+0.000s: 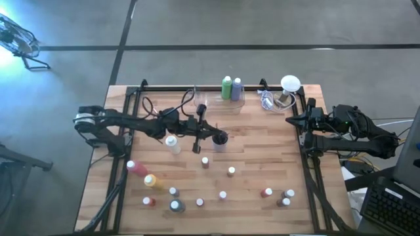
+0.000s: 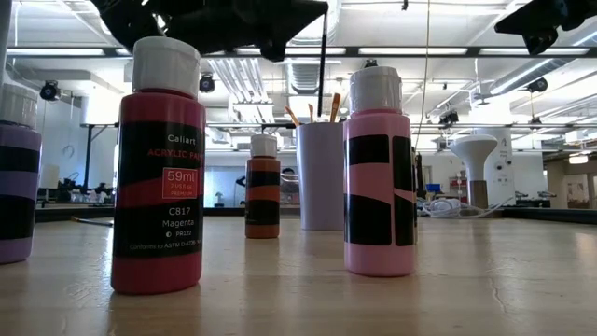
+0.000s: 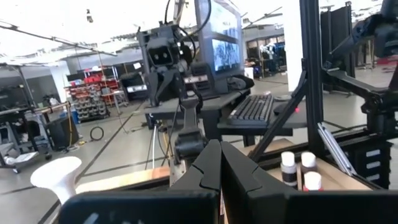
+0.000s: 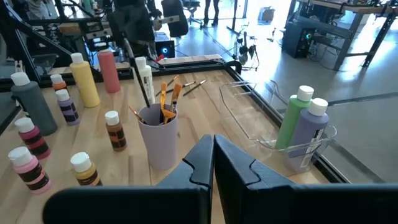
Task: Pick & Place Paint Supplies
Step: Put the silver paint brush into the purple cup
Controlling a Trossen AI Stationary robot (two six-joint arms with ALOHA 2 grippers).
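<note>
My left gripper (image 1: 210, 134) reaches out over the table's middle, shut on a thin dark paintbrush (image 4: 138, 74). The brush hangs down toward a pale cup (image 4: 158, 140) holding several orange-handled brushes (image 4: 166, 99). Small paint bottles (image 1: 205, 162) stand scattered over the near half of the table. Taller white (image 1: 172, 144), pink (image 1: 136, 168) and yellow (image 1: 152, 181) bottles are at the left. My right gripper (image 4: 213, 155) waits shut at the table's right edge, touching nothing. My left gripper pinches the dark paintbrush by its upper end (image 2: 323, 28) between its two fingers, which come in about level from the table's left and lie across the brush. The brush hangs nearly upright below them. Its lower end (image 4: 152, 104) is at the cup's mouth.
A clear bin (image 1: 230, 101) at the far edge holds a green bottle (image 1: 226, 87) and a purple bottle (image 1: 237, 88). A white lamp-like object (image 1: 289, 85) stands at the far right corner. Loose brushes (image 4: 193, 85) lie on the table beyond the cup.
</note>
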